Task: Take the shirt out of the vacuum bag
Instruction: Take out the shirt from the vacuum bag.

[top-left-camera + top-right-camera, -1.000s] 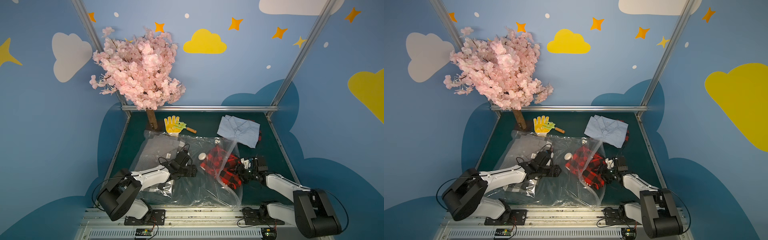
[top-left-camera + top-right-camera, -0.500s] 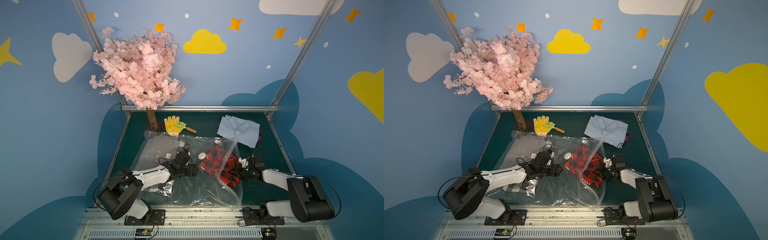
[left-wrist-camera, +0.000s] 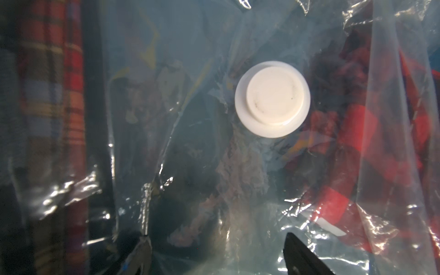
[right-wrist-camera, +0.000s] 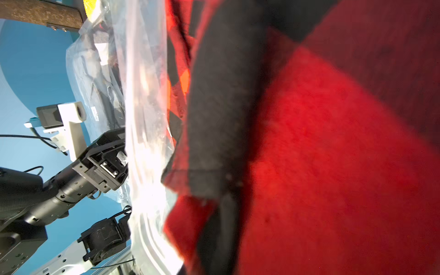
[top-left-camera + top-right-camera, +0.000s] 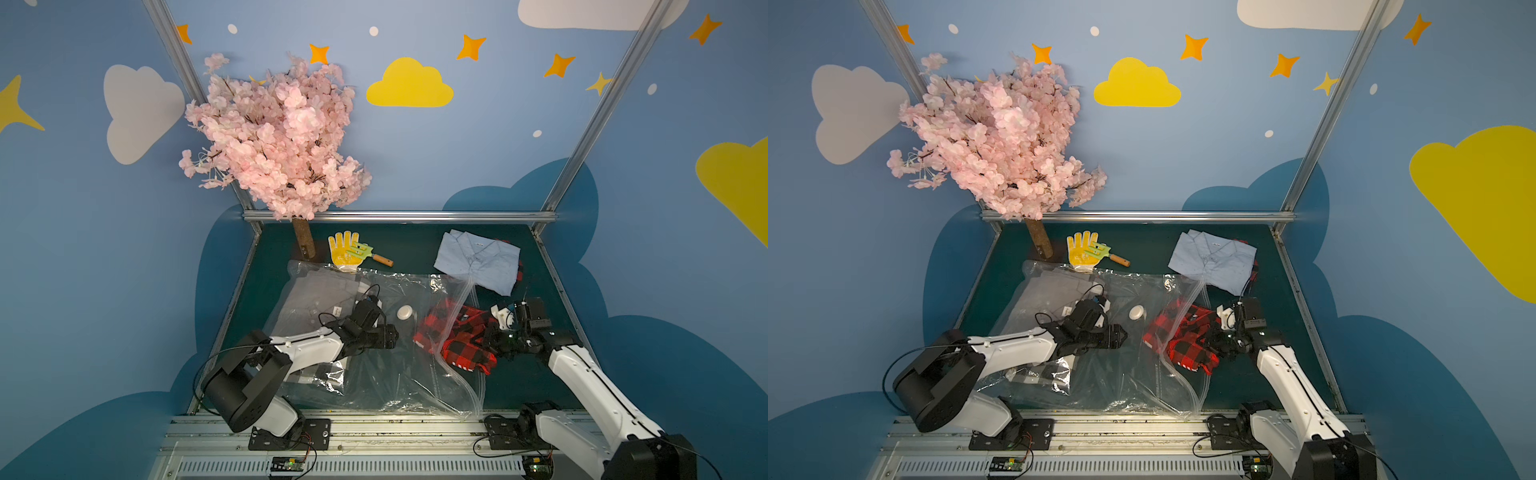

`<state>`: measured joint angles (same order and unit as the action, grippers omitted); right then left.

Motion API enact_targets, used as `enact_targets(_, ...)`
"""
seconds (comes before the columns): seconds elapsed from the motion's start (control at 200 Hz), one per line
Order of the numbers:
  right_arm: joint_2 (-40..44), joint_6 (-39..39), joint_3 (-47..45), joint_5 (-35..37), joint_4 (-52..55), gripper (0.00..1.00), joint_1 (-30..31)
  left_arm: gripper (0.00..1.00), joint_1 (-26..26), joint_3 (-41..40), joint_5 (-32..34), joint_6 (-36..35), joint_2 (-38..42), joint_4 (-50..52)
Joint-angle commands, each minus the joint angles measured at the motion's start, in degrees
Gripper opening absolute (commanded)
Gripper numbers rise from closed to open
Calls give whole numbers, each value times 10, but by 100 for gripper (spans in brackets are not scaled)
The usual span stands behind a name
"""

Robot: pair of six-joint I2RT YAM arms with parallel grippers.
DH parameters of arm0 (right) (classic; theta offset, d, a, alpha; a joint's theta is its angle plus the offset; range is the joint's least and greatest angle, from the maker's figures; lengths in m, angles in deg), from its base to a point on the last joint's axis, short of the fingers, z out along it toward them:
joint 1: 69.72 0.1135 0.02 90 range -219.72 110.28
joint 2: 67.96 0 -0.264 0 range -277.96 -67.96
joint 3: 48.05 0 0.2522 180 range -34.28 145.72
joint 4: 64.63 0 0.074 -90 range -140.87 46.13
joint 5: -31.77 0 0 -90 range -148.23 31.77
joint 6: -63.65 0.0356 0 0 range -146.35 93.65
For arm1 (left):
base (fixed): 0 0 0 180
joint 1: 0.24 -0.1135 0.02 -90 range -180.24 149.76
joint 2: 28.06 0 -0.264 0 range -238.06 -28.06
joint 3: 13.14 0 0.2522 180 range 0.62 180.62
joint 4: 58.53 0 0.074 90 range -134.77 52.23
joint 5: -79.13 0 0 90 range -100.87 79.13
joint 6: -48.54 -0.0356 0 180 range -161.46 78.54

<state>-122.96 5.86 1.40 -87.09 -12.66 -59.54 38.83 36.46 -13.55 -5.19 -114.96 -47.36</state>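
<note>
Roughly half of the red plaid shirt (image 5: pixel 467 355) appears to lie outside the vacuum bag (image 5: pixel 374 374) at its open right edge, with the right gripper (image 5: pixel 496 338) seemingly pinched on the shirt's right side and the left gripper (image 5: pixel 391 335) spread wide on the plastic just near of the valve (image 5: pixel 405 311), so the rest remains to be drawn clear.

Two arms: left arm (image 5: pixel 307 347) at seven o'clock, right arm (image 5: pixel 590 386) at five — white shells, black joints, thin black cables (image 5: pixel 203 365), black screwed base plates (image 5: pixel 318 428).

Right gripper (image 5: pixel 1222 345) pinches plaid shirt (image 5: pixel 1185 347), partly out of bag (image 5: pixel 1121 374); left gripper (image 5: pixel 1121 335) low over bag.
</note>
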Motion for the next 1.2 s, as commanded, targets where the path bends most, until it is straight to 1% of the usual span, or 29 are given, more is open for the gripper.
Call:
enact_targets(0.0, 30, -48, 49, 26, 87, 0, -6, 88, -5, -40, -10, 9, -47, 121)
enact_targets(0.125, 45, -71, 101, 41, 117, 0, -7, 88, -6, -41, -11, 6, -48, 120)
enact_targets(0.265, 18, -112, 191, 66, 177, 0, -9, 88, -7, -38, -14, 5, -53, 120)
enact_targets(0.546, -40, -155, 348, 52, 219, 0, -23, 88, -7, -37, -18, 1, -60, 120)
enact_targets(0.706, -109, -186, 433, 20, 225, 0, -27, 88, -7, -36, -21, 0, -67, 116)
enact_targets(0.881, -211, -241, 540, -19, 242, 0, -32, 87, -7, -34, -22, -3, -69, 118)
enact_targets(1.051, -319, -297, 680, -50, 290, 0, -31, 87, -7, -31, -22, -2, -77, 120)
enact_targets(1.196, -414, -334, 782, -49, 324, 0, -32, 86, -7, -26, -22, -1, -84, 121)
